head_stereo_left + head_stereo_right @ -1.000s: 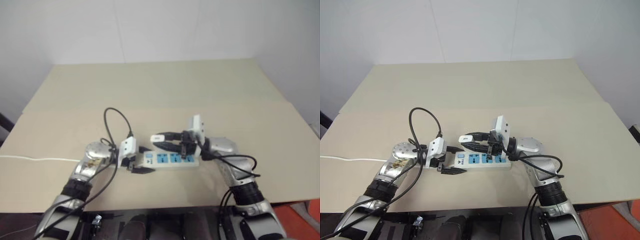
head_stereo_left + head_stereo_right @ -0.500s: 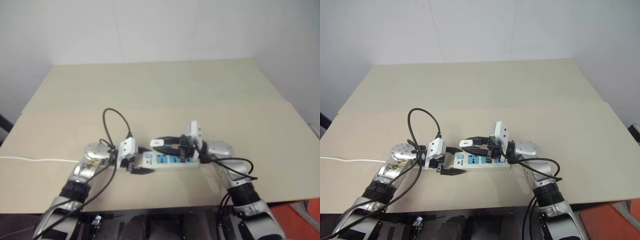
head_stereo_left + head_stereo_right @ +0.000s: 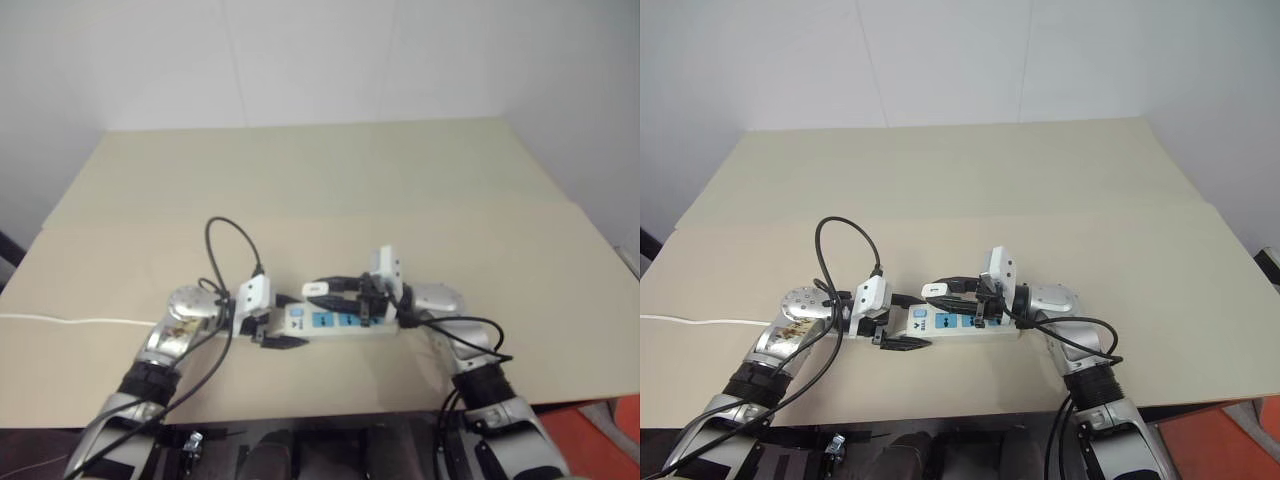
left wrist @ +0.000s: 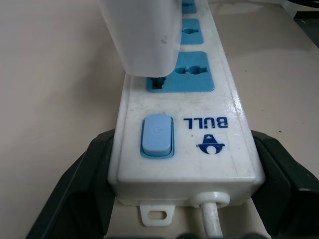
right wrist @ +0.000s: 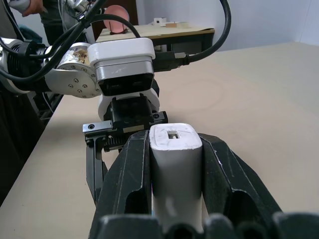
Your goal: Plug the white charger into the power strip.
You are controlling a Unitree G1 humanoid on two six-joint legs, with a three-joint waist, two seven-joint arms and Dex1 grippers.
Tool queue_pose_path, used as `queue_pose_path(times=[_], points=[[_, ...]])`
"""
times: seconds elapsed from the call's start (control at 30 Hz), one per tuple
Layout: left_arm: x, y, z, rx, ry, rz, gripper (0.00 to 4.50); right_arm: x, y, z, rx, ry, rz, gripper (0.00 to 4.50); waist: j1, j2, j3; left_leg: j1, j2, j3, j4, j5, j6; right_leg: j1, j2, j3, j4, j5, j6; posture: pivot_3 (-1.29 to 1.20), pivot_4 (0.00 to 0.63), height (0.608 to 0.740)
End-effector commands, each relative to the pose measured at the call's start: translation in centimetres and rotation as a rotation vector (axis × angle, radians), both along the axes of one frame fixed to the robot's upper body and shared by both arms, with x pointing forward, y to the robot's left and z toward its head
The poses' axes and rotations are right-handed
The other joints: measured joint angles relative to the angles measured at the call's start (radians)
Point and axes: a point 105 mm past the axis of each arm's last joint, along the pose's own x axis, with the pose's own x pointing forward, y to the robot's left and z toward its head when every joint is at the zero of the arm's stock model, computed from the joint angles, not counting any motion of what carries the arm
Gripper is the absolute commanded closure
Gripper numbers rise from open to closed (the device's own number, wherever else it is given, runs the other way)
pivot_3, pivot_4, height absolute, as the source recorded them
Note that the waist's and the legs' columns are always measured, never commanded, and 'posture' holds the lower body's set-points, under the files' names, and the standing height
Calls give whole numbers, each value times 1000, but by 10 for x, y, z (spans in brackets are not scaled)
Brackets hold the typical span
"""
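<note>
We see the power strip (image 4: 184, 129) lying on the table (image 3: 1040, 180), its switch end clamped between the left gripper's (image 3: 902, 320) widely spread fingers. The right gripper (image 5: 174, 164) pinches the white charger (image 5: 175, 149), which sits at the blue socket (image 4: 180, 74) nearest the switch.

- A wide beige table (image 3: 1060, 180) carries the scene, its top matte and pale.
- A faint seam runs across the top, side to side.
- The power strip (image 3: 965, 324) lies flat near the front edge, lengthwise along it, blue sockets up.
- A thin white cord (image 3: 700, 320) lies across the left side.
</note>
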Motion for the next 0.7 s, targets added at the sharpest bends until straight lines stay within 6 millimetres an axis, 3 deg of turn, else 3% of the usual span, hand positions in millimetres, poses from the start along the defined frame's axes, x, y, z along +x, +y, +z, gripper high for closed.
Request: queue_pose_path(times=[0.03,0.47,0.7], points=[[-3,0,-2,19,5,-17,1195,-2,1,-7,-34,19,18,3378,0,0,0,0,0,0,0,0,0,0,0,0,0,0,0,0,150,740],[-3,1,-2,20,8,-12,1195,-7,11,-5,-13,40,53,3378,0,0,0,6,0,0,0,-1,0,6,1,0,-1,0,0,0,150,740],[-2,1,-2,23,6,-17,1195,2,10,-7,-10,45,-3,3378,-1,0,0,8,1,0,0,-2,-1,8,1,0,-1,-1,0,0,150,740]])
